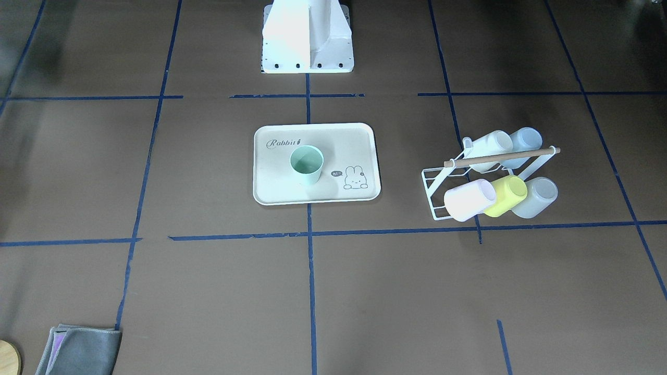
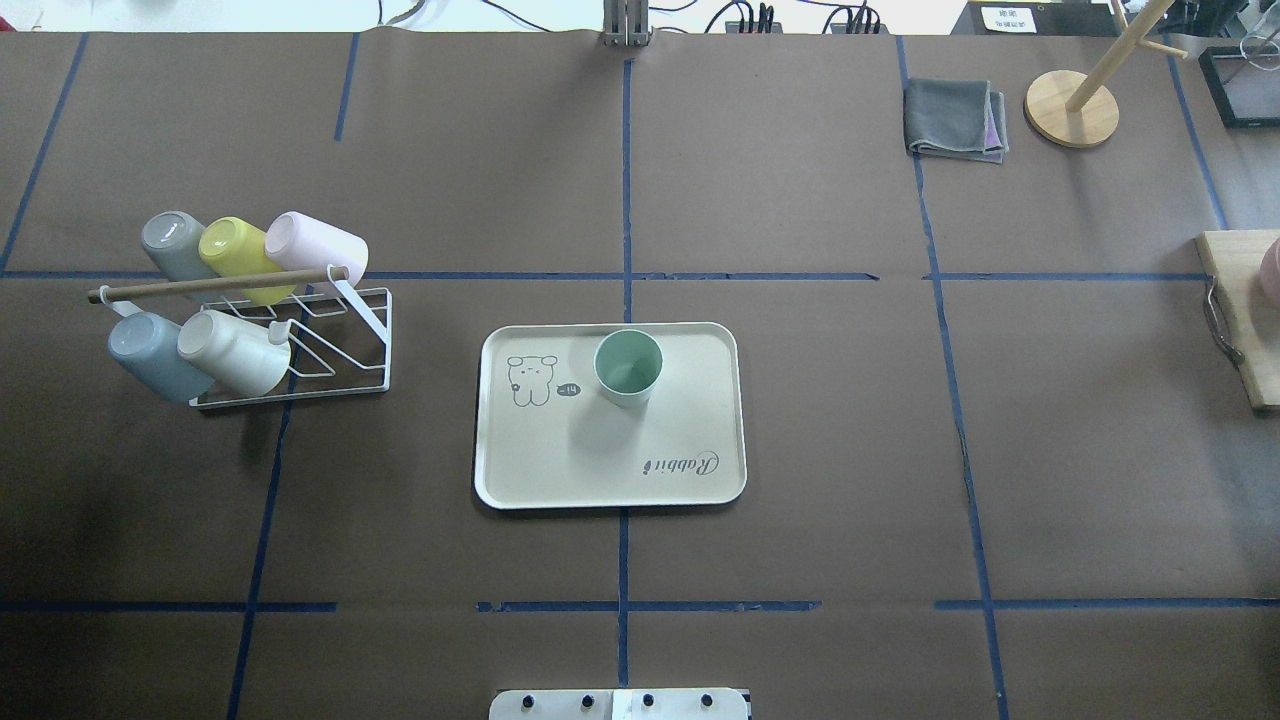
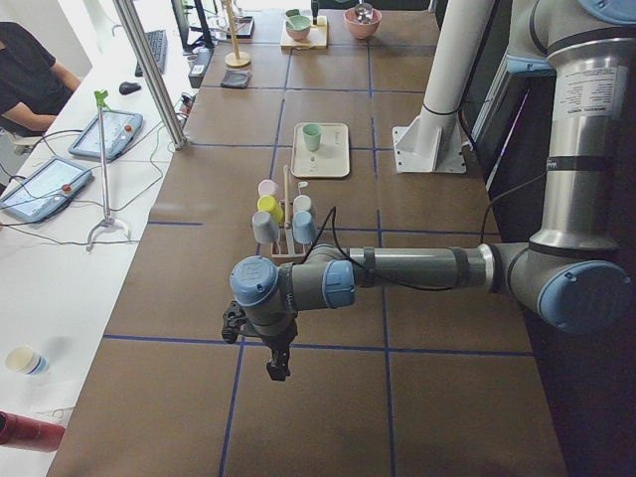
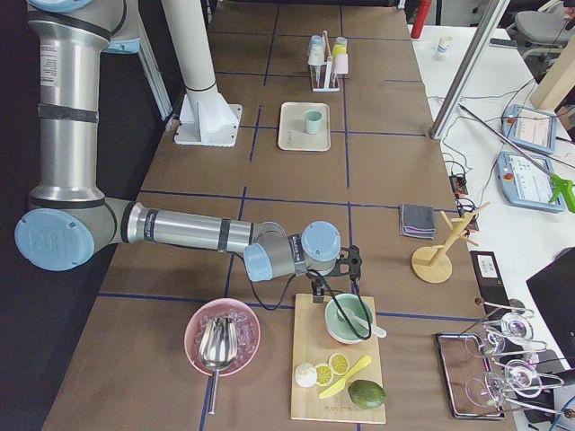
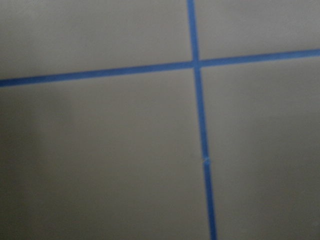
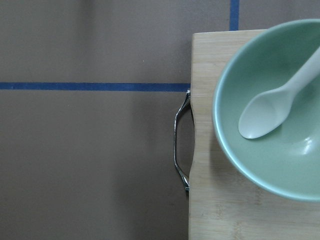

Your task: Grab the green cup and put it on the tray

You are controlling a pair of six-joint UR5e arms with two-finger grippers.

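- L gripper [image 3: 276,368]: hangs pointing down over bare bench near the left end, by a blue tape [image 5: 197,62] cross. Seen only from the side cam; its fingers are wide open; nothing visible in it.
- R gripper [image 4: 316,289]: hangs near the right end of the bench, above the handle edge of a wooden board [image 6: 225,215]. Its wrist cam looks straight down on a green bowl [image 6: 280,165] with a white spoon [image 6: 270,115] in it. Fingers wide open; no object seen in it.
- Green cup [image 2: 628,368] vs grippers: well apart from both. It sits mid-bench, roughly between the two, with L gripper toward the left end and R gripper toward the right end.
- Cup position: stands on the tray [image 2: 560,460], touching its floor, just beside the bunny drawing and on the half of the tray farther from the robot's edge.
- Cup pose: upright, mouth up, base down, long axis vertical; inside looks empty.
- Tray: flat at bench centre, straight out from the robot base, long sides parallel to the bench's long edges.
- Wire rack [image 2: 340,340]: between tray and left end, apart from the tray, holding tilted cups incl. a yellow-green cup [image 2: 235,250].
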